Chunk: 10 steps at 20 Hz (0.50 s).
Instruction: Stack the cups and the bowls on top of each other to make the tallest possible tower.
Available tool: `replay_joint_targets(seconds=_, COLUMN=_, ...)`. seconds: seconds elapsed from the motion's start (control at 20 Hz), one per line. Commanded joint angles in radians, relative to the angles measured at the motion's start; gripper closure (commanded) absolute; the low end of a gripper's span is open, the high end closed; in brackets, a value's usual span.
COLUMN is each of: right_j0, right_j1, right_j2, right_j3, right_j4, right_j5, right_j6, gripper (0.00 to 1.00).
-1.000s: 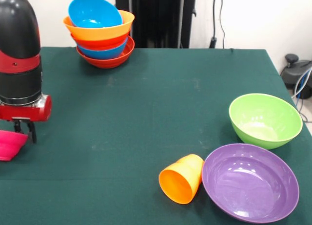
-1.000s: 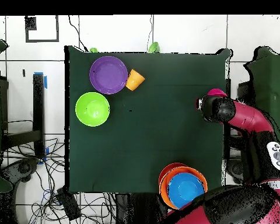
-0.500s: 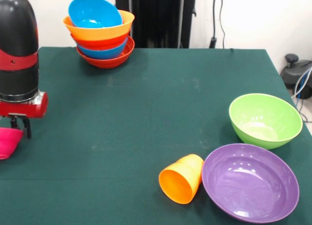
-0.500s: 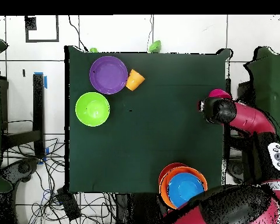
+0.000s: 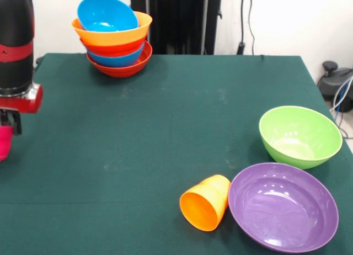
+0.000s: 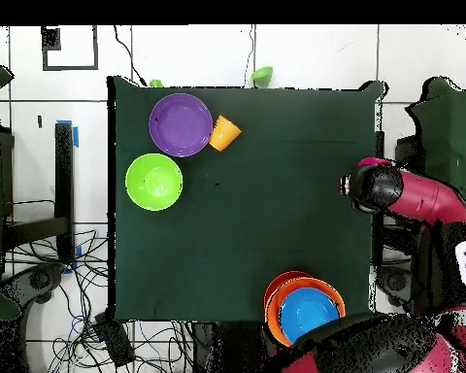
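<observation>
Pincer [image 5: 10, 122]: at the bench [image 5: 165, 117] edge, well apart from the tower [image 5: 112, 37]; seemingly clamped on the magenta bowl [image 5: 4, 142], lifted.
Magenta bowl: likely light, stiff, glossy and slippery; the rim gives the best hold.
Orange cup [image 5: 206, 202]: on its side, far from the tower, just beside the purple bowl [image 5: 283, 205].

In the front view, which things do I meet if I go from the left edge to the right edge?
Gripper with the magenta bowl → the tower → orange cup → purple bowl → green bowl.
</observation>
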Motion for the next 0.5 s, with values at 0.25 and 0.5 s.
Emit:
replay_joint_targets(seconds=0.25, right_j0=0.085, right_j1=-0.063, right_j2=-0.095, right_j3=0.102, right_j4=-0.093, right_j5=0.156, right_j6=-0.05, gripper=1.0)
replay_joint_targets(seconds=0.5, right_j0=0.156, right_j1=-0.11, right_j2=-0.187, right_j3=0.164, right_j4=-0.143, right_j5=0.169, right_j6=-0.024, gripper=1.0)
